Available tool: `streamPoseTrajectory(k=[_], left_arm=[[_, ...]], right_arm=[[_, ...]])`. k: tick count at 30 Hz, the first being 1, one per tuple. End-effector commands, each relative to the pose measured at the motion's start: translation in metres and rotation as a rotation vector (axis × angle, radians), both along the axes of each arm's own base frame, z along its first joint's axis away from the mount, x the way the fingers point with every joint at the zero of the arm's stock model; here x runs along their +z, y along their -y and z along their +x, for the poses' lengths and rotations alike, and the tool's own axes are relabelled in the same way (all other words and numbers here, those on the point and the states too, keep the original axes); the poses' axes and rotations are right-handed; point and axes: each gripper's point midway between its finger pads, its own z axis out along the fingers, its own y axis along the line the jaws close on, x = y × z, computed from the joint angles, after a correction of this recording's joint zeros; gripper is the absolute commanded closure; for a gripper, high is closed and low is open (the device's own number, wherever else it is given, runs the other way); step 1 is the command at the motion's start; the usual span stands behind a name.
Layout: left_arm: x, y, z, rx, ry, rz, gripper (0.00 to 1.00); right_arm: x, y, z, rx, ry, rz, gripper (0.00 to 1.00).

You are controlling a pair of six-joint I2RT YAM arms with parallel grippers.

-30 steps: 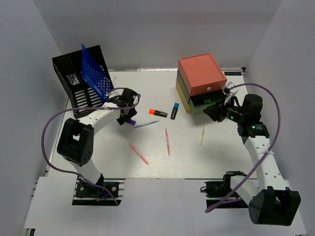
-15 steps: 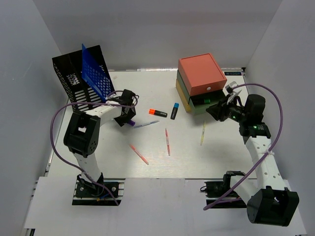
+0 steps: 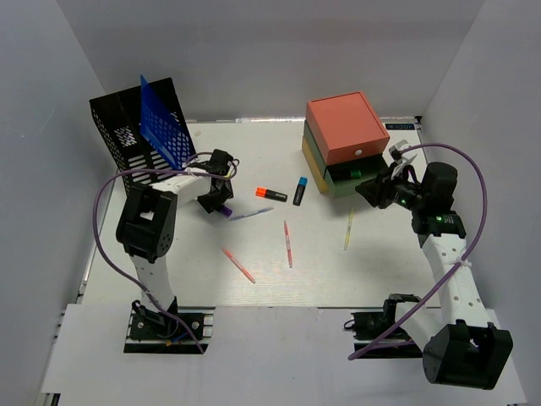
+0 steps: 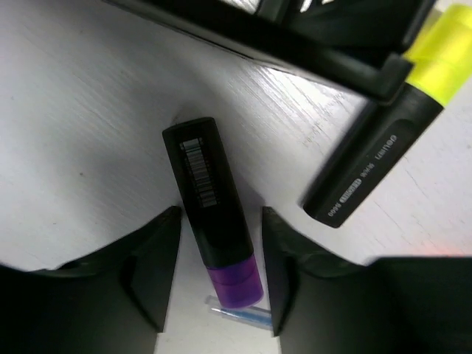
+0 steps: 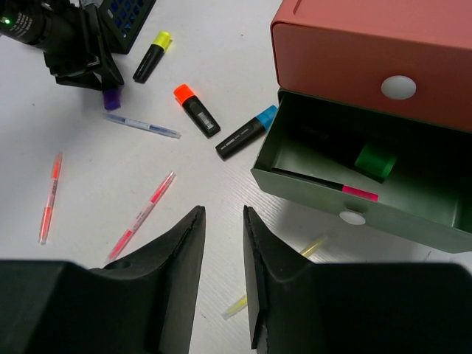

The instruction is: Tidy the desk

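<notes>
The white desk (image 3: 279, 271) holds scattered pens and highlighters. My left gripper (image 3: 215, 196) is open and low over the desk next to the black mesh rack. In the left wrist view its jaws (image 4: 220, 280) stand either side of a black highlighter with a purple cap (image 4: 214, 221), which lies flat. A thin blue pen (image 4: 240, 313) touches the cap. A yellow highlighter (image 4: 383, 125) lies beside it. My right gripper (image 3: 372, 190) hovers by the open green drawer (image 5: 354, 177), jaws (image 5: 223, 221) slightly apart and empty.
The orange highlighter (image 3: 271, 194), blue highlighter (image 3: 300, 190), two pink pens (image 3: 288, 244) (image 3: 238, 265) and a yellow pen (image 3: 348, 229) lie mid-desk. The stacked drawer box (image 3: 342, 127) stands back right. The black mesh rack (image 3: 127, 144) with a blue folder (image 3: 165, 131) stands back left.
The left arm's elbow has swung up toward the rack while its gripper stays at the purple highlighter. The right gripper has shifted slightly away from the drawer box.
</notes>
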Motion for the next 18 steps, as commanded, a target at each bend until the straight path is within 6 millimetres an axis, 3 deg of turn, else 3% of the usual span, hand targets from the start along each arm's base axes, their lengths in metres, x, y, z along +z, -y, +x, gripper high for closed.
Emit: streamPoseTrajectory(k=[1,9,12,15,18], left_arm=[[-0.021,-0.011,-0.018,0.003,-0.113,0.056,0.46],[-0.026,-0.011,-0.041,-0.042,-0.157,0.052,0.62],[-0.026,-0.009,-0.048,-0.076,-0.172,0.054,0.72],[-0.014,-0.005,-0.053,-0.123,-0.133,0.018,0.78],[0.018,0.000,-0.047,-0.178,-0.012,-0.027,0.86]], right_arm=[[0.005,0.001,0.002,0.008,0.033,-0.004,0.67],[0.005,0.000,0.000,0.021,0.028,0.009,0.67],[0.006,0.000,-0.001,0.024,0.030,0.013,0.67],[0.006,0.000,-0.001,0.025,0.029,0.015,0.67],[0.007,0.000,-0.002,0.033,0.029,0.021,0.67]])
